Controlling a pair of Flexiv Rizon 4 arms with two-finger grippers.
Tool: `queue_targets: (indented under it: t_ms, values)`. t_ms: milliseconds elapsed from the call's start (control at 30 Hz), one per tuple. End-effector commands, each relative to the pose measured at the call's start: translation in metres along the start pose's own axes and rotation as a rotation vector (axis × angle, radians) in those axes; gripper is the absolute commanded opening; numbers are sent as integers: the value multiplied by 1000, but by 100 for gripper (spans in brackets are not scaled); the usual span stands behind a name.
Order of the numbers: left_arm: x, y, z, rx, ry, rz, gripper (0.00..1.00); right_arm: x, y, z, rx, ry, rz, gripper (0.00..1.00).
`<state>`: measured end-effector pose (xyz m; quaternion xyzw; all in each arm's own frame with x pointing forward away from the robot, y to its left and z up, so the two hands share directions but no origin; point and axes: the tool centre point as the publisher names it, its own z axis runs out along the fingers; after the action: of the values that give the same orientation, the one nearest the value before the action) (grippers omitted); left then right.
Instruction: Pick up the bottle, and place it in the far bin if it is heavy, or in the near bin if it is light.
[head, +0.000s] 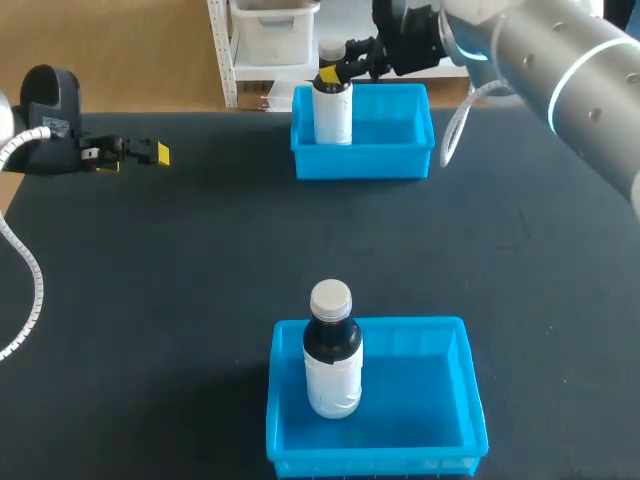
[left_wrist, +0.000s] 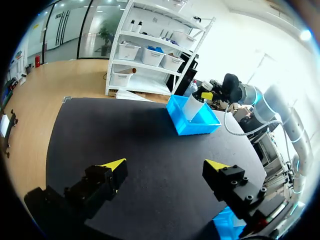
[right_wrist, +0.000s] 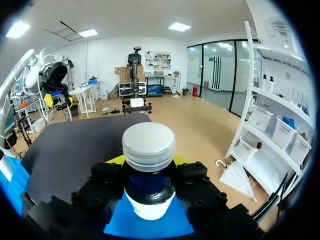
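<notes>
Black table (head: 180, 300), right gripper (head: 335, 72) clasped bottle (head: 333, 115) in 12 o'clock bin (head: 400, 150), second bottle (head: 332, 360) stood in 6 o'clock bin (head: 430, 420), left gripper (head: 155, 153) gaped wide.

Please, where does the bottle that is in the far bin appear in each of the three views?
Head view: the bottle is upright in the left part of the far bin, with the right gripper at its neck.
Left wrist view: the bottle is far ahead of the left gripper, in that bin.
Right wrist view: the bottle is between the gripper's fingers.
Shared landmark: the blue far bin.
</notes>
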<state>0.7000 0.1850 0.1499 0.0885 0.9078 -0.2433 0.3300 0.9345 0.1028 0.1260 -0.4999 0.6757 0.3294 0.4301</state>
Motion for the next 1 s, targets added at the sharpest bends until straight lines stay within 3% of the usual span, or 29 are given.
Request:
queue_targets:
  t_ms: [33,333,733,1000]
  values:
    - [0,0,0,0,0,0,100,-3,-13,6,-463,19,6,100]
    - [0,0,0,0,0,0,100,0,-14,-19,-411,52,7,100]
    - [0,0,0,0,0,0,100,20,2,-113,-240,82,44,100]
    - [0,0,0,0,0,0,100,21,33,-170,-151,112,55,100]
